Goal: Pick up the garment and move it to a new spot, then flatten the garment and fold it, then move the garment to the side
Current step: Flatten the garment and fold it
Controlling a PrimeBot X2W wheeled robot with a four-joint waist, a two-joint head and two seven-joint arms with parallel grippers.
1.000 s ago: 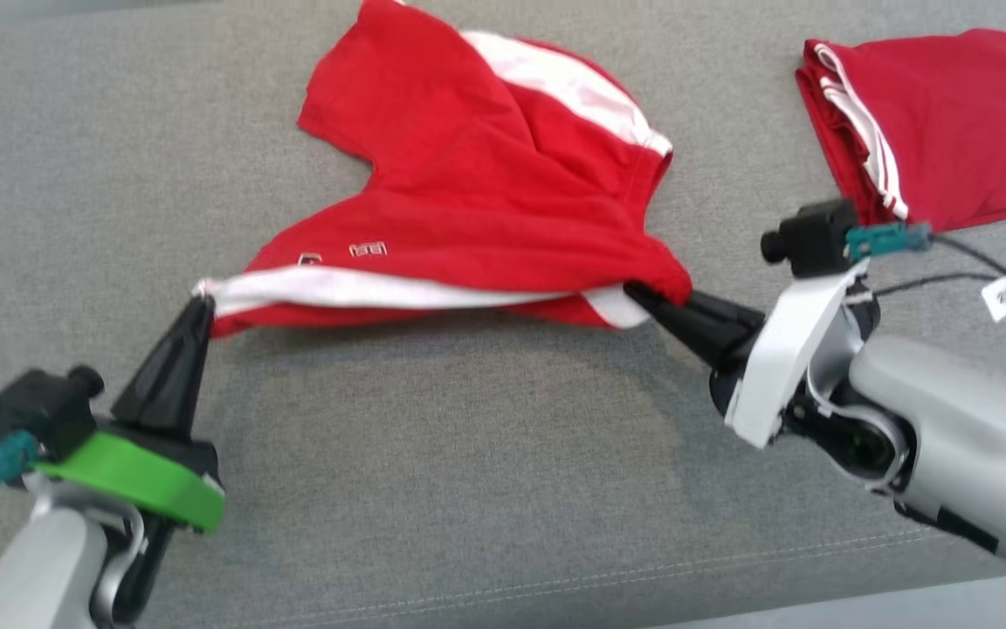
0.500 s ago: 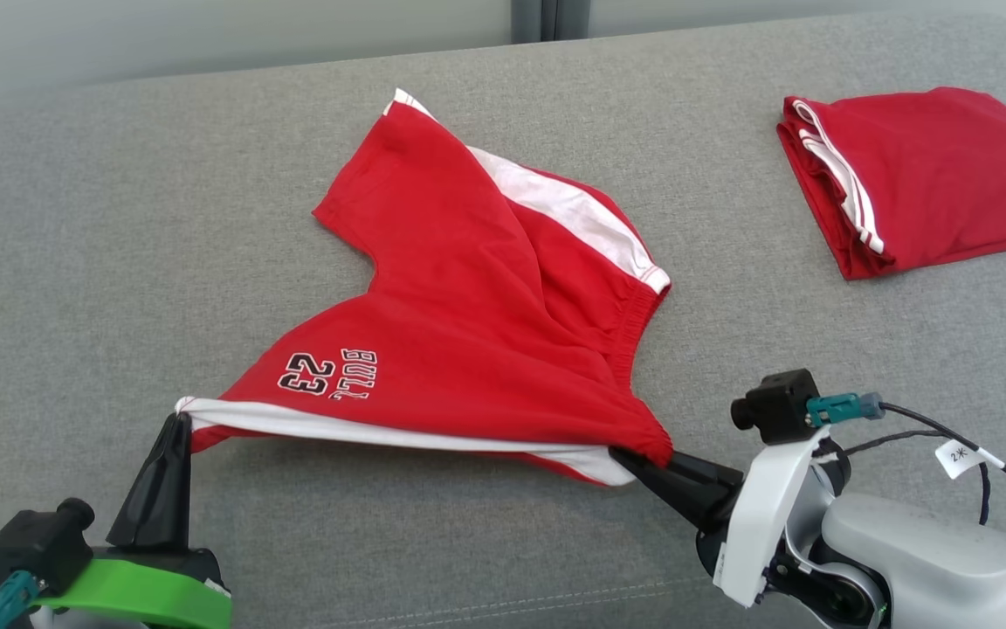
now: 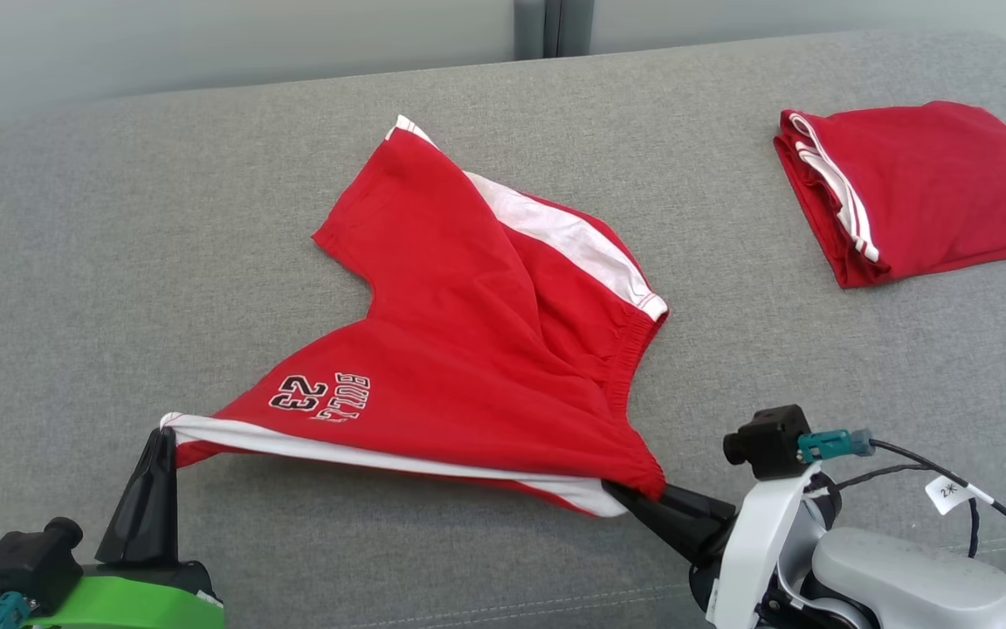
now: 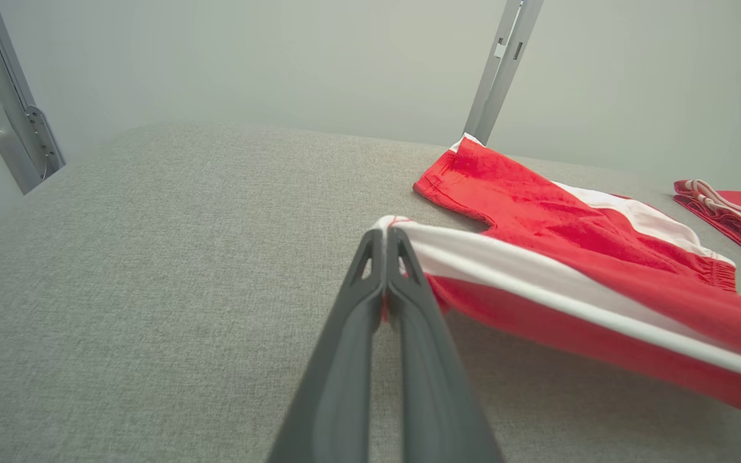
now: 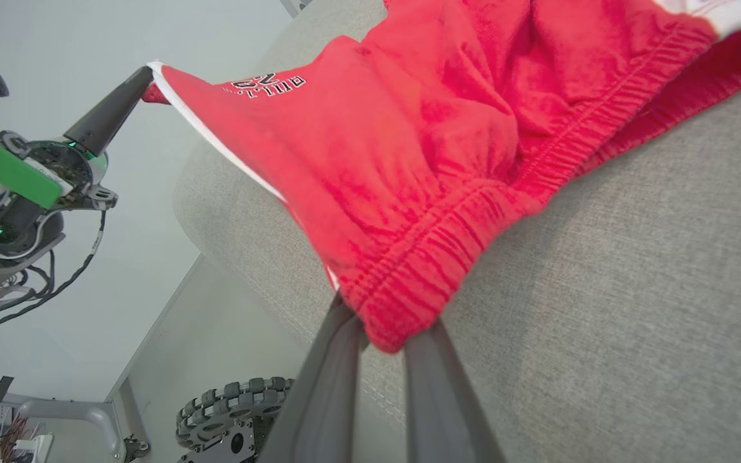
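- Your left gripper (image 3: 161,434) is clamped tight on the shorts (image 3: 468,349), pinching the hem corner where the white side stripe ends.
- Your right gripper (image 3: 623,494) is closed on the gathered waistband corner; the right wrist view shows the elastic bunched between its fingers.
- The near edge of the shorts hangs taut between the two grippers, raised just off the sofa (image 3: 119,262). The rest trails away across the cushion, with the far leg pointing towards the back edge.
- Progress, as I judge it: the pick-up is done, and you are in the carry or at the start of flattening.
- The shorts aren't flat yet. There's a deep crease down the middle, and the waistband curls open on the right.
- Left to do: lay them flat, fold them, then shift them aside.
- A folded red garment (image 3: 931,188) sits at the far right of the sofa, well apart from the shorts. That looks like the likely side for the finished piece, though that's my guess.
- You have no container to handle here; both garments rest directly on the cushion.
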